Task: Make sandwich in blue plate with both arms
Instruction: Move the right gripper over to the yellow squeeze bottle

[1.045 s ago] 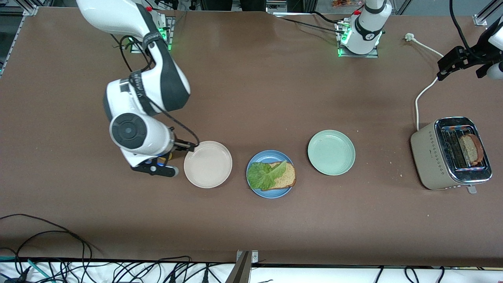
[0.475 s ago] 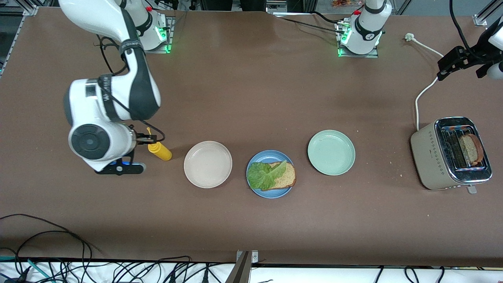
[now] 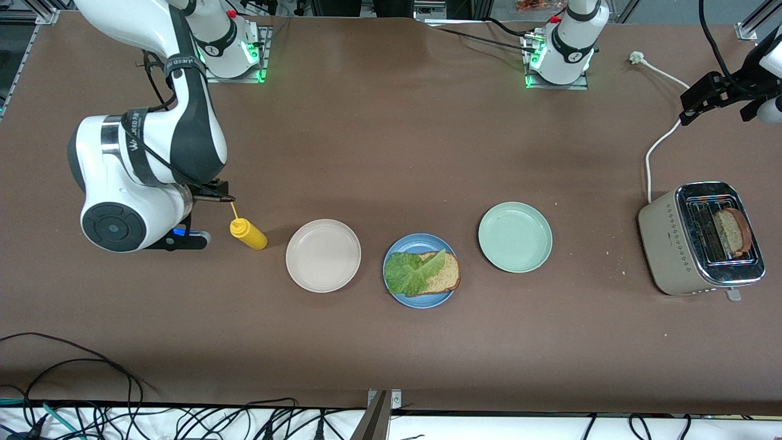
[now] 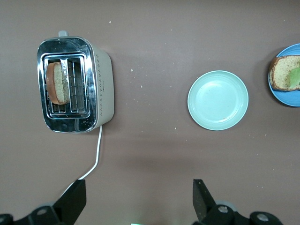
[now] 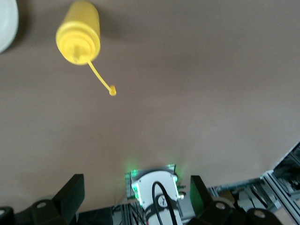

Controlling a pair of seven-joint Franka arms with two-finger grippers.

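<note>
Brown bench [image 3: 391,153]: right gripper [image 5: 136,199], spread and empty, hangs above the yellow squeeze bottle [image 3: 248,233]; left gripper [image 4: 138,199], spread and empty, hangs above the beige toaster [image 4: 75,84]. Writing on the right arm's black strap partly legible.

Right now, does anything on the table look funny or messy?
A little. The sandwich on the blue plate has no top; the other bread slice sits in the toaster. The yellow bottle stands with its cap dangling off. Crumbs lie near the mint plate.
</note>
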